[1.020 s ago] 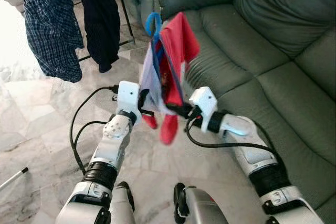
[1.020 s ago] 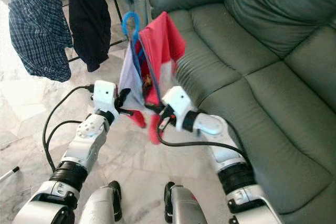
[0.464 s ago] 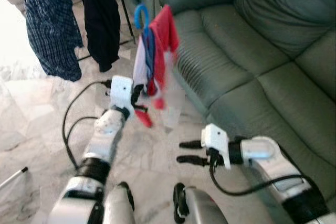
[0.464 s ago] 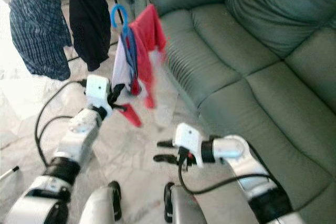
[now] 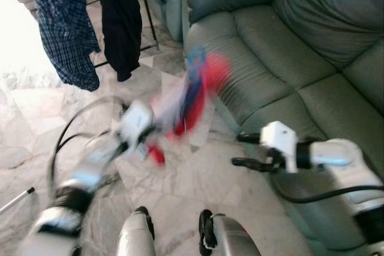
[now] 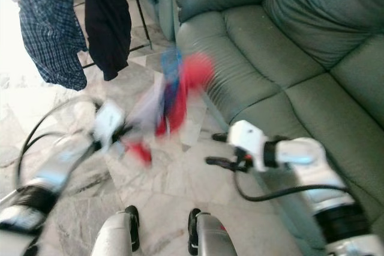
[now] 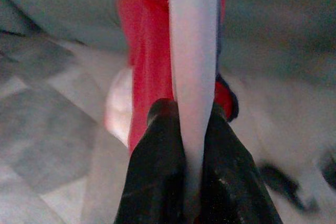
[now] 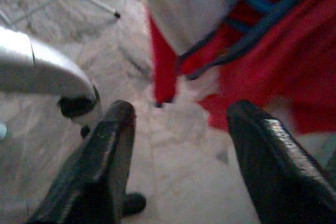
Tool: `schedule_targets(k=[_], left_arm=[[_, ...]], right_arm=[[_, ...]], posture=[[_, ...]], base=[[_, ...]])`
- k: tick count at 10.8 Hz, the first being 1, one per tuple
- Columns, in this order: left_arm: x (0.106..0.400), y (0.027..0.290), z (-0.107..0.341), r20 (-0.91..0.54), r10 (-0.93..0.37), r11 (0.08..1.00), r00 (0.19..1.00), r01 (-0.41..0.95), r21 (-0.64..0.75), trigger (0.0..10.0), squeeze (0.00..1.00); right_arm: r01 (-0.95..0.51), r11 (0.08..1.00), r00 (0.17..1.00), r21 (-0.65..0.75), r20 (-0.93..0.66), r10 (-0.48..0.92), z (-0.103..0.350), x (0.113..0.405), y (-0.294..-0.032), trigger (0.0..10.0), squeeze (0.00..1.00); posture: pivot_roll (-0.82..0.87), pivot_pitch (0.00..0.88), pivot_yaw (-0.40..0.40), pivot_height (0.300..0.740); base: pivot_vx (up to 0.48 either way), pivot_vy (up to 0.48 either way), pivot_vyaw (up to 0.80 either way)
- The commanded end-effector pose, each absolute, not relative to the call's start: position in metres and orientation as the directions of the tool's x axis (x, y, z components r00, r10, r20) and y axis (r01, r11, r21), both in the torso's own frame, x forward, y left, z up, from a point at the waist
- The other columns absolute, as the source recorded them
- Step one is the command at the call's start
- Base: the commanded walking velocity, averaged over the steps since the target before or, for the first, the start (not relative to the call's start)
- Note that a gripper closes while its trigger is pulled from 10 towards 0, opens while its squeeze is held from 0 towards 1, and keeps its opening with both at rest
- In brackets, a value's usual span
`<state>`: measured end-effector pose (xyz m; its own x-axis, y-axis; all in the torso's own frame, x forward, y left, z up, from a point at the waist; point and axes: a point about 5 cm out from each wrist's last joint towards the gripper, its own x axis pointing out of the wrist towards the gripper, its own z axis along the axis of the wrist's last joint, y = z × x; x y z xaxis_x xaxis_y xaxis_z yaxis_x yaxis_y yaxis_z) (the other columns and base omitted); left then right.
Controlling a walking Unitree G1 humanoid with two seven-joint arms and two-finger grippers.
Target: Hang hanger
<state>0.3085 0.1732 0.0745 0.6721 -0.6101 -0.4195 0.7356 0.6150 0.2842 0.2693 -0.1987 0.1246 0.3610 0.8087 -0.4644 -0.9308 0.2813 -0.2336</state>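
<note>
Right gripper [image 5: 245, 150] has let go, fingers spread at mid-right; left gripper [image 7: 190, 129] alone clamps the red shirt [image 5: 198, 91] on its blue hanger [image 5: 193, 64], mid-frame, swinging away from the upper-left rack [image 5: 147, 19].

No text, label, brand, number or sign can be read anywhere in these pictures.
</note>
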Motion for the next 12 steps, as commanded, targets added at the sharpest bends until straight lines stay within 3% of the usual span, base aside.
schedule_targets(k=[1, 4, 6, 9, 12], left_arm=[[0.305, 0.172, 0.076, -0.432, -0.651, 0.554, 0.624, 0.78, 0.29, 0.0, 0.0], [0.292, 0.174, 0.076, -0.487, -0.724, 0.405, 0.489, 0.873, 0.274, 0.0, 0.0], [0.275, 0.161, 0.076, -0.474, -0.812, 0.275, 0.34, 0.94, 0.202, 0.0, 0.0], [0.268, 0.159, 0.077, -0.488, -0.827, 0.218, 0.279, 0.959, 0.18, 0.0, 0.0], [0.263, 0.152, 0.086, -0.449, -0.864, 0.175, 0.23, 0.971, 0.16, 0.0, 0.0]], right_arm=[[-0.942, 0.248, 0.331, -0.226, -0.5, 0.8, 0.123, 0.268, -0.202, 10.0, 1.0], [-0.983, 0.099, 0.173, -0.158, -0.578, 0.798, 0.118, 0.271, -0.206, 10.0, 1.0], [-0.986, -0.018, 0.095, -0.164, -0.654, 0.751, 0.121, 0.281, -0.211, 10.0, 1.0], [-0.976, -0.073, 0.09, -0.204, -0.69, 0.718, 0.125, 0.291, -0.215, 10.0, 1.0], [-0.959, -0.071, 0.173, -0.273, -0.767, 0.618, 0.113, 0.292, -0.238, 10.0, 1.0]], posture=[[-0.02, 0.207, -0.019, 0.74], [-0.01, 0.202, -0.03, 0.74], [-0.01, 0.204, -0.042, 0.74], [-0.01, 0.202, -0.042, 0.74], [-0.02, 0.201, -0.041, 0.74]], base=[[0.0, 0.0, 0.0], [0.0, 0.0, 0.0], [0.0, 0.0, 0.0], [0.0, 0.0, 0.0], [0.0, 0.0, 0.0]])
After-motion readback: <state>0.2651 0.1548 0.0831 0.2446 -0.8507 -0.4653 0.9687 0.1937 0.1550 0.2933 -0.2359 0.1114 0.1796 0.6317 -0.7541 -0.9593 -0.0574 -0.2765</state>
